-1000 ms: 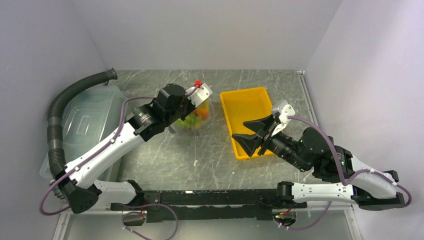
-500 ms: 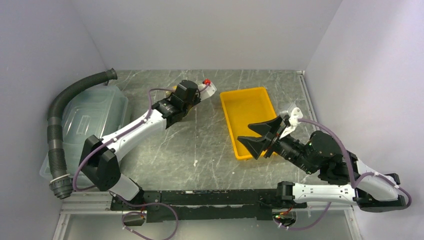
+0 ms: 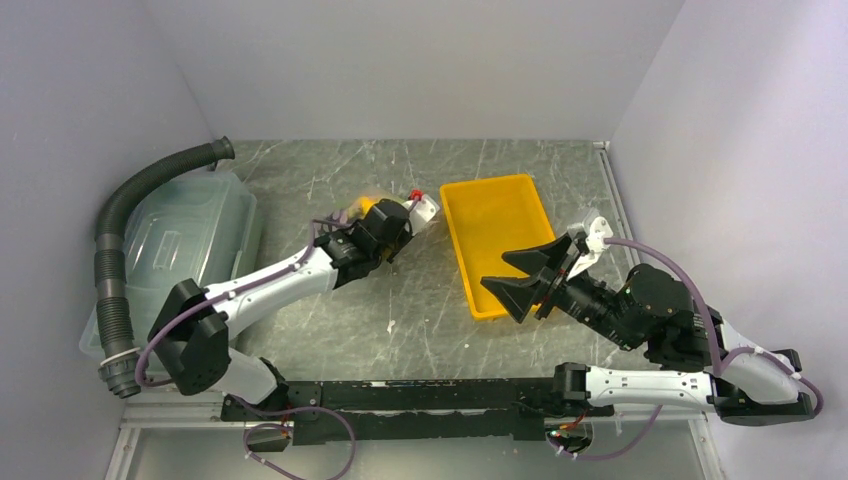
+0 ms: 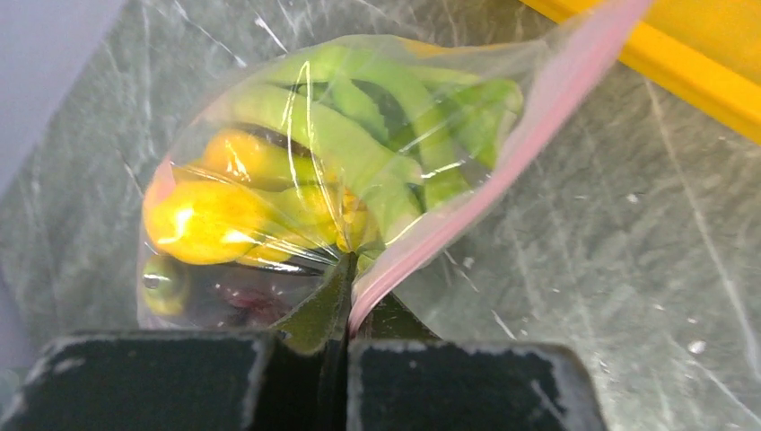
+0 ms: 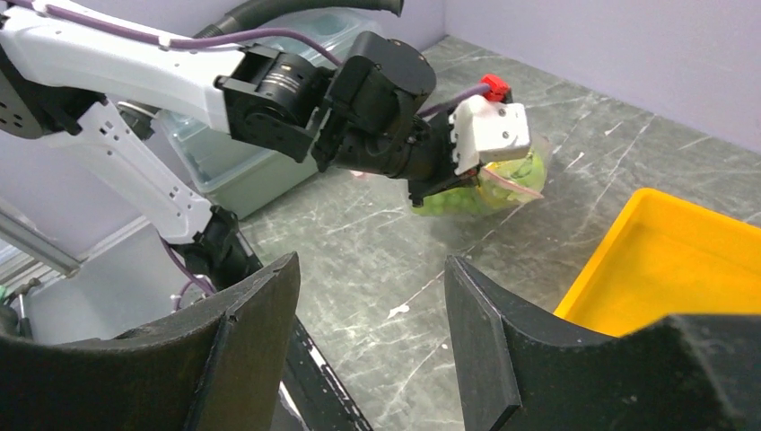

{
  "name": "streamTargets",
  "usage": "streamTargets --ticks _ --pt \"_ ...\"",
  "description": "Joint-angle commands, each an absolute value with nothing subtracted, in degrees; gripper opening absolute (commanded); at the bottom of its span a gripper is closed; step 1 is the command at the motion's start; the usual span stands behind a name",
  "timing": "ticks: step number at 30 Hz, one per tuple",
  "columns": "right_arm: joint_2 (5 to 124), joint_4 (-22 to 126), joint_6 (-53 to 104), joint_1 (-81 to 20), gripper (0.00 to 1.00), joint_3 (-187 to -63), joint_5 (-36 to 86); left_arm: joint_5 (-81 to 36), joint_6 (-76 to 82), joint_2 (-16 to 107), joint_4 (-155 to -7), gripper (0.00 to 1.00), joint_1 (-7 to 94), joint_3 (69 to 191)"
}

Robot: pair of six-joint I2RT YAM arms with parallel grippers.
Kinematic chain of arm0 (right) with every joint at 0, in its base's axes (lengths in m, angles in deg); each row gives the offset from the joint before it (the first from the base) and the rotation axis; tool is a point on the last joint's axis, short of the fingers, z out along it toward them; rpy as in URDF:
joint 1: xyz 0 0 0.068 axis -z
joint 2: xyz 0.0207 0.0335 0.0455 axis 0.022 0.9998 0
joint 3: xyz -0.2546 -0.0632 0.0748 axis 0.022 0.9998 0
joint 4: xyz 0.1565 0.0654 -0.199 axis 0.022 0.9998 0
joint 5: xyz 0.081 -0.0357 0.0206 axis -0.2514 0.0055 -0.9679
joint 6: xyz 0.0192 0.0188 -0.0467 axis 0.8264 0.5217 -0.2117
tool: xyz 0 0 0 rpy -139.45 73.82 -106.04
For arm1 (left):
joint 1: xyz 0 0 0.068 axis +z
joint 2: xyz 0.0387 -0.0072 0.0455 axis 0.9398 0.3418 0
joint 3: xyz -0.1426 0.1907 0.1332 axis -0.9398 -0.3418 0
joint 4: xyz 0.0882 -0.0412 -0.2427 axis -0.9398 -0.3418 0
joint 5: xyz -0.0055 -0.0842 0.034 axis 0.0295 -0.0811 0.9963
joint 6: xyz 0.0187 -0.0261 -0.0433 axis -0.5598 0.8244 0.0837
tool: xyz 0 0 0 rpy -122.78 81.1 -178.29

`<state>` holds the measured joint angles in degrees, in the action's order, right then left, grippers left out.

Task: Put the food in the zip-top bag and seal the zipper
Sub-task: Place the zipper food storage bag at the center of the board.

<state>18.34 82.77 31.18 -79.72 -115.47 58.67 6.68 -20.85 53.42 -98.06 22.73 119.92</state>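
The zip-top bag [image 4: 296,171] is clear and crinkly and lies on the table left of the yellow tray. It holds the food: yellow bananas [image 4: 206,220], green pieces [image 4: 359,126] and something dark purple [image 4: 242,301]. The pink zipper [image 4: 502,153] runs along its mouth edge. My left gripper [image 4: 348,301] is shut on the near end of that strip. From above, the left gripper [image 3: 385,222] covers most of the bag [image 3: 358,209]. The bag also shows in the right wrist view [image 5: 516,175]. My right gripper [image 5: 370,265] is open and empty, raised over the tray's near corner [image 3: 497,272].
The yellow tray [image 3: 455,225] is empty, right of the bag. It also shows in the right wrist view [image 5: 628,233]. A large translucent lidded bin [image 3: 180,235] stands at the left with a black ribbed hose [image 3: 108,260] curving over it. Walls close in on three sides.
My left arm swung the bag back and down, from held up over the table to lying low beside the tray's far left corner. My right gripper drifted slightly right, still open.
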Motion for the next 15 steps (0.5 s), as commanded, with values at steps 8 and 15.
streamTargets --ticks 8,15 --pt "19.3 87.3 35.7 -79.9 0.68 -115.6 63.6 1.9 -3.3 43.6 -100.4 0.18 18.1 111.8" --pt "21.6 88.9 38.2 -79.9 0.7 -114.0 67.0 -1.5 2.2 35.5 -100.8 0.36 16.0 106.3"
